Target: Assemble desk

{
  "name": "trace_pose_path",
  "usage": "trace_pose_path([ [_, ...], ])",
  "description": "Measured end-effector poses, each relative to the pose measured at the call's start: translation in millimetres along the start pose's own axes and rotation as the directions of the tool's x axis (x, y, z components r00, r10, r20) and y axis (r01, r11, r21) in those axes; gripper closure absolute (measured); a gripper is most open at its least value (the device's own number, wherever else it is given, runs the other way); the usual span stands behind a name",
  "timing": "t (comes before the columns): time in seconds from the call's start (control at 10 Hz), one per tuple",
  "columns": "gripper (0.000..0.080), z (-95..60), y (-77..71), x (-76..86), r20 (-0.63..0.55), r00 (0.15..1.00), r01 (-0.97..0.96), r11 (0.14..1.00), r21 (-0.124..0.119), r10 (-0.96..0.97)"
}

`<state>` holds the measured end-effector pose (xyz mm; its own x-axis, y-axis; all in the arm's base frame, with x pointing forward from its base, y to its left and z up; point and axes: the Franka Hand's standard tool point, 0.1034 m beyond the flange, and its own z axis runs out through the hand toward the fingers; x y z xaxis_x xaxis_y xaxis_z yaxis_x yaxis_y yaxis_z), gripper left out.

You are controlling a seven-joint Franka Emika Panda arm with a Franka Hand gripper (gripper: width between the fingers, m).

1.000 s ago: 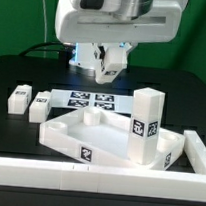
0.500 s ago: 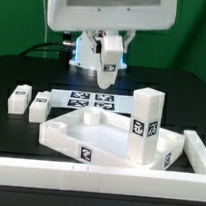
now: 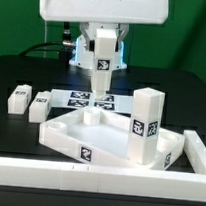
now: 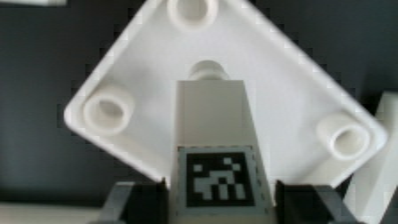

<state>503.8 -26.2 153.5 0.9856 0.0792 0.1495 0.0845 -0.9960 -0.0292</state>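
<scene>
The white desk top [image 3: 100, 137] lies tray-side up in the middle of the table. One leg [image 3: 145, 114] stands upright in its corner at the exterior view's right. My gripper [image 3: 102, 69] is shut on another tagged leg [image 3: 99, 83] and holds it upright above the top's far corner socket [image 3: 90, 116]. In the wrist view the held leg [image 4: 217, 140] sits between my fingers [image 4: 139, 198], pointing at the desk top [image 4: 151, 60] with its round sockets [image 4: 107, 112]. Two loose legs [image 3: 19, 99] [image 3: 39, 107] lie at the exterior view's left.
The marker board [image 3: 63, 95] lies flat behind the desk top. A long white border wall [image 3: 95, 177] runs along the front and up the exterior view's right side [image 3: 200, 149]. The table is black.
My gripper has moved toward the exterior view's left and come slightly higher with the leg, which has turned from tilted to upright over the desk top's far corner.
</scene>
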Motion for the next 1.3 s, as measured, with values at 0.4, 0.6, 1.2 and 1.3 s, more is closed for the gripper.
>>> trace_pose_path([
  [0.4,0.0511,-0.1,16.2,3.3,-0.188,0.982,0.011,0.999,-0.049,-0.02],
  [0.6,0.0511,0.1,17.1,3.6,-0.187,0.982,0.011,0.999,-0.05,-0.02],
  [1.2,0.0511,18.4,56.5,-1.1,-0.16,0.986,0.033,0.995,-0.09,-0.047],
  [1.3,0.0511,22.3,55.8,-1.6,-0.151,0.987,0.038,0.995,-0.089,-0.051],
])
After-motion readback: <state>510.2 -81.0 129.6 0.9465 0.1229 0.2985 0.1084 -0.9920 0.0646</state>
